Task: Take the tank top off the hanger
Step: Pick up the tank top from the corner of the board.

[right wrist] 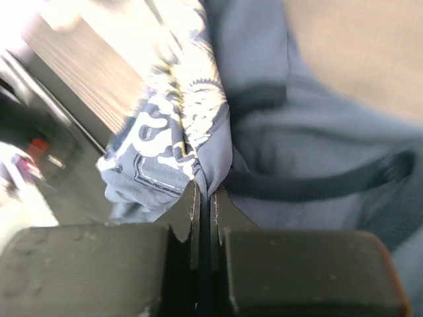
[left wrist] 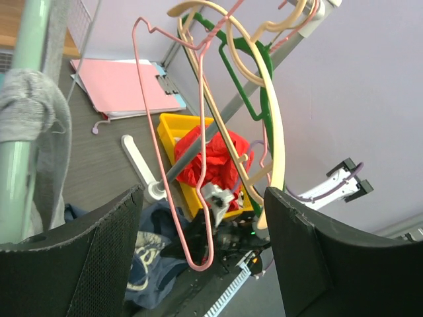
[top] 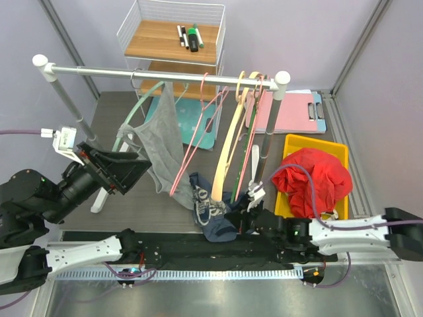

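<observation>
A grey tank top (top: 162, 142) hangs on a mint green hanger (top: 135, 112) at the left of the rail; both also show at the left edge of the left wrist view, the top (left wrist: 30, 105) draped over the hanger (left wrist: 16, 178). My left gripper (top: 129, 168) is open and empty, just left of and below the grey top. A navy blue printed garment (top: 210, 211) lies crumpled on the table at the front. My right gripper (top: 234, 218) is shut on a fold of its fabric (right wrist: 317, 132), the jaws (right wrist: 207, 191) pinched together.
The white rail (top: 158, 71) also carries a pink hanger (top: 192, 152), a cream hanger (top: 228, 145) and a dark green hanger (top: 250, 142), all bare. A yellow bin (top: 334, 148) with red cloth (top: 317, 178) stands right. A pink clipboard (top: 291, 112) and a wire shelf (top: 172, 36) are behind.
</observation>
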You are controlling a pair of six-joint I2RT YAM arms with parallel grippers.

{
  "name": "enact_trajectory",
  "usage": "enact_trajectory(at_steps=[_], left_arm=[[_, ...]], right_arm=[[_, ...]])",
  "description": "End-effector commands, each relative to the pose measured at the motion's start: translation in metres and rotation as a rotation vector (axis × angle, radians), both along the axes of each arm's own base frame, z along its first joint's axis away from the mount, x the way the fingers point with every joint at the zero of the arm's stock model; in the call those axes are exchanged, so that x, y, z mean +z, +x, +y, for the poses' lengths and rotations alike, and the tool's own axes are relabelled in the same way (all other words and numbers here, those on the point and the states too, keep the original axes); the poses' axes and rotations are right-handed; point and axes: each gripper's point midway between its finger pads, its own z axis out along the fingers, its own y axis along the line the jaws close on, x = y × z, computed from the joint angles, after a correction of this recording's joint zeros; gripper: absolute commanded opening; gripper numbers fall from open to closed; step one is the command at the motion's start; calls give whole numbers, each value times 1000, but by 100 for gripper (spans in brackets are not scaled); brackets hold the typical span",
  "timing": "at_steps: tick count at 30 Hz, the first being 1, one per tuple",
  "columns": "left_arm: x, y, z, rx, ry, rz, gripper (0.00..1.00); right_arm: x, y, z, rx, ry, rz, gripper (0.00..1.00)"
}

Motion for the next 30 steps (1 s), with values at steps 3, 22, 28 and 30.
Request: enact_trajectory(at_steps=[3, 22, 28, 30], left_arm=[[1, 3, 17, 56, 0, -13, 74], [-3, 4, 30, 96, 5, -15, 73], [-5, 4, 32, 102, 1, -13, 73], [-5, 4, 33, 101, 0, -12, 73]], right_arm=[[89, 19, -39, -145, 165, -107, 1], [268, 27, -148, -278, 303, -328, 1], [329, 13, -152, -183, 392, -407, 1], [350, 13, -163, -199, 407, -424, 1]])
